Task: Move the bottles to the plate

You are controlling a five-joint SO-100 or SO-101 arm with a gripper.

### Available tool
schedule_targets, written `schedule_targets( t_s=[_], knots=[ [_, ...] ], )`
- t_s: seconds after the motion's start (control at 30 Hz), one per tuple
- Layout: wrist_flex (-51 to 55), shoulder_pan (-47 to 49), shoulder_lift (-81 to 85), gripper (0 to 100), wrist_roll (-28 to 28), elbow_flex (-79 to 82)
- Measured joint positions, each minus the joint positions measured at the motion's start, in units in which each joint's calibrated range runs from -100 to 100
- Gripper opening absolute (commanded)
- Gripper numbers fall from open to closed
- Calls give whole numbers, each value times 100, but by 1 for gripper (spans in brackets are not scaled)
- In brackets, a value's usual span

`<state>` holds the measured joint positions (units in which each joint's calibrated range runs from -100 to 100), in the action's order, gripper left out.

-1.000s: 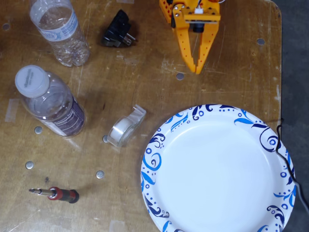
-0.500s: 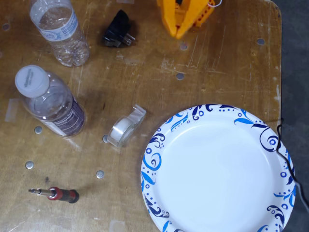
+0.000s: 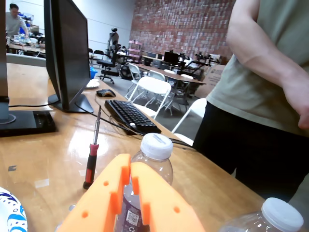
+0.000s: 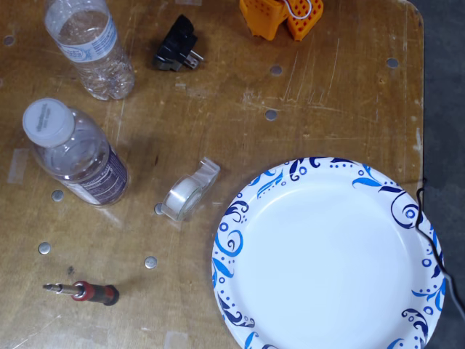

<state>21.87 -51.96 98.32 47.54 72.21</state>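
Gripper: orange two-finger unit; in the wrist view its tips meet with only a thin slit between them, holding nothing. In the fixed view only its orange bulk shows at the far table edge, tips not visible.

Bottle, dark label: clear plastic, white cap, standing on the wooden table at the left; in the wrist view it rises directly behind the fingertips.

Bottle, light-blue-and-white label: clear, ribbed, at the far left corner, apart from the first.

Plate: large, round, white centre, dark and light blue swirls on the rim; near right, bare, its rim running off the near edge of the fixed view.

Other items: tape dispenser, just left of the plate; black plug adapter, far side; red-handled screwdriver, near left.

Open room: bare wood between gripper and plate, and between plug adapter and tape dispenser.
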Motion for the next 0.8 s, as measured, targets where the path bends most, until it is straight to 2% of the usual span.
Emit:
schedule_targets(
  t_s=[0.6,0.8],
  knots=[
    [0,-820,0,3,73,746],
    [0,-902,0,12,620,1052]
  ],
)
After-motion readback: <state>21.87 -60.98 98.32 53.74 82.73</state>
